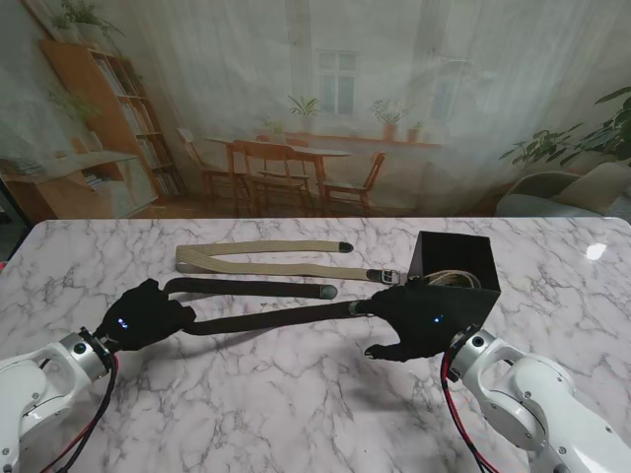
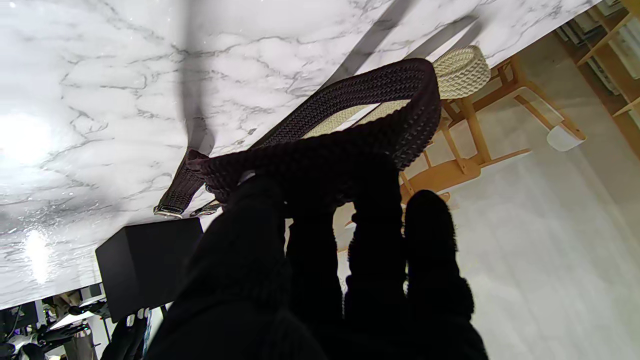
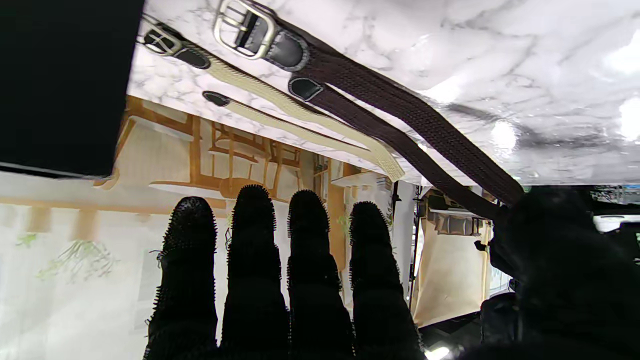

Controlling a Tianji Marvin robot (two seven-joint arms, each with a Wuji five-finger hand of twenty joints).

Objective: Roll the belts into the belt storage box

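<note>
A dark brown woven belt lies folded across the marble table, its fold at the left. My left hand is shut on that fold, lifting it slightly. The buckle rests on the table beside my right hand, which is open with straight fingers that hold nothing. A beige belt lies folded farther from me. The black storage box stands just beyond my right hand, with a pale coil inside.
The marble table spreads wide nearer to me and to both sides. Its far edge meets a printed backdrop of a room. The beige belt's buckle lies close to the box's left wall.
</note>
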